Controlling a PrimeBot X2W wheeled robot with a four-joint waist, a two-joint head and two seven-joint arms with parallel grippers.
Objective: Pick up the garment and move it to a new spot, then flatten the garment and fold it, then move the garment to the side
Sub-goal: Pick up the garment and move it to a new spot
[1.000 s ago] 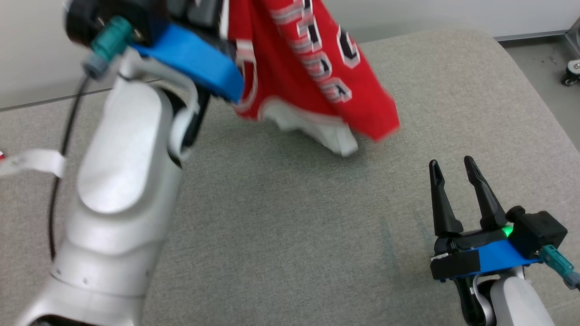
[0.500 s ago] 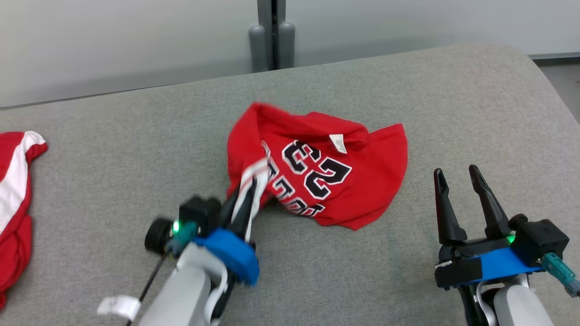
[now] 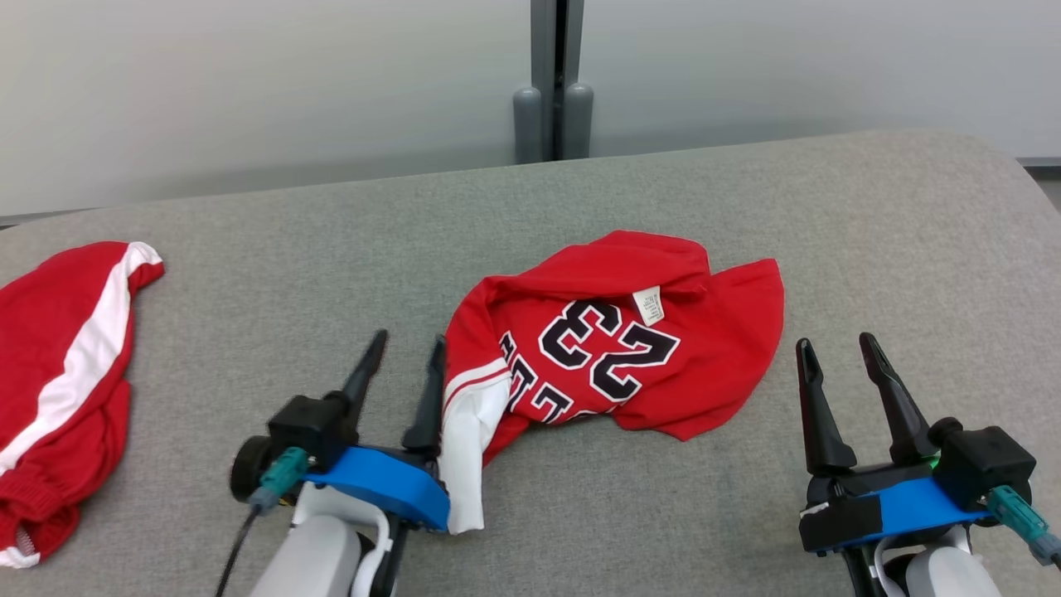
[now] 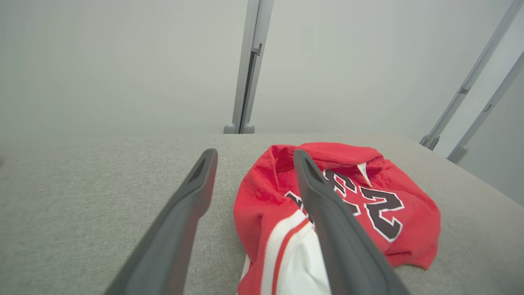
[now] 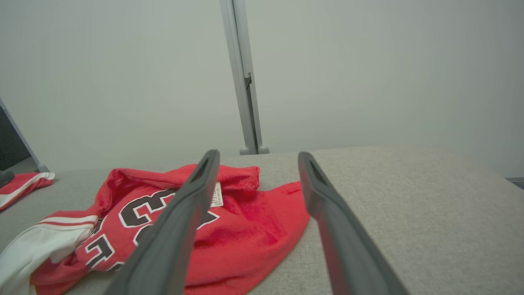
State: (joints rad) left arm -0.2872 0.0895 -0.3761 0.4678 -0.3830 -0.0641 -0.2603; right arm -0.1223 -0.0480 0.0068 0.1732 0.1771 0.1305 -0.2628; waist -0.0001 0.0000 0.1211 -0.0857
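- Flattening comes next, I judge: the red number-23 jersey [image 3: 613,348] lies crumpled midway across the grey padded surface [image 3: 331,232], between my grippers.
- My left gripper [image 3: 409,337] stands open and holds nothing. The jersey's white sleeve [image 3: 468,431] lies just beside its inner finger, perhaps touching.
- My right gripper [image 3: 833,340] is open too, near the jersey's right edge but apart from it.
- I should pinch single layers at opposite edges, then draw outward low and evenly so the folds don't bunch.
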